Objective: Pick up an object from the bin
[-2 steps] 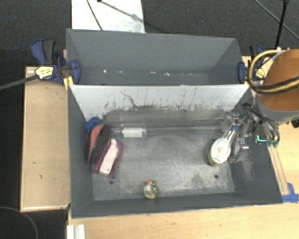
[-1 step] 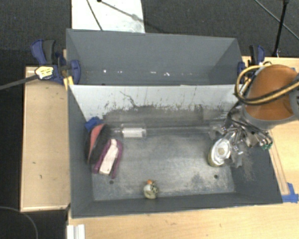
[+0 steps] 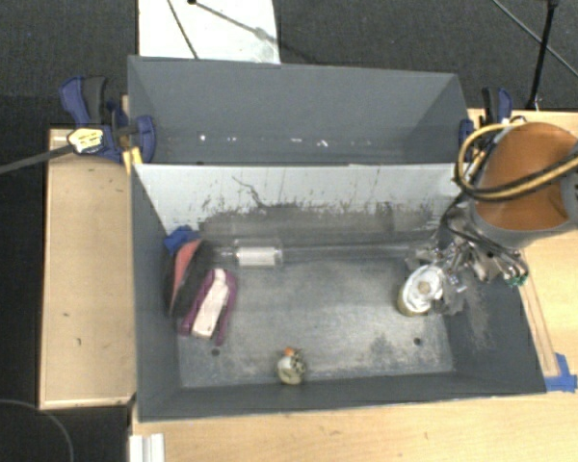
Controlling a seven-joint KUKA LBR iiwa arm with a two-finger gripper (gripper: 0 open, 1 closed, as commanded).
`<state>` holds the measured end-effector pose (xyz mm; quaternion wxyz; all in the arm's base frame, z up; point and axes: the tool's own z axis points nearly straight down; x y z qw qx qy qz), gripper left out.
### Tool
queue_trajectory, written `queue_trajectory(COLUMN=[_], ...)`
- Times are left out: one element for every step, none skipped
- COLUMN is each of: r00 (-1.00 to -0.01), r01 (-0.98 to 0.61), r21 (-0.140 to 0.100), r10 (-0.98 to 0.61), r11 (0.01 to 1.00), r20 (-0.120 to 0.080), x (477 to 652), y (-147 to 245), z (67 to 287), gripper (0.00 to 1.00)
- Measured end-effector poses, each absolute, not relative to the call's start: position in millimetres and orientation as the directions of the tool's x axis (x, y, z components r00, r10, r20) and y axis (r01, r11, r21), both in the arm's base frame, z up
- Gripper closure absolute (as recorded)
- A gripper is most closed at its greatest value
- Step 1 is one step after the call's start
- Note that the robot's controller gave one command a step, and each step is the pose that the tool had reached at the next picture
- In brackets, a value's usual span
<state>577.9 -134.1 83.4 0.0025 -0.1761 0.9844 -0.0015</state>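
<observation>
One round silvery thing [image 3: 419, 294] lies at the right of the bin [image 3: 347, 316] floor, just view-left of the jaws; whether they're open or closed, can't tell.

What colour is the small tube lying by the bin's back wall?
Whitish, partly see-through: the small pale tube shows best in the camera view.

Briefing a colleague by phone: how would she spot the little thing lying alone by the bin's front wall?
Look into the grey metal bin and follow its front wall to about the middle. There lies a small roundish object, pale with an orange dab on top. It sits alone, unlike the blue, pink and purple things bunched at the view's left.
</observation>
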Motion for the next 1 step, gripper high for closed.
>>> queue_trajectory(r00=[-0.933], r01=[-0.359], r21=[-0.006], r10=[-0.359], r11=[0.933], r20=[-0.009], x=[561.3], y=[-148.7], z=[233.7], gripper=[1.00])
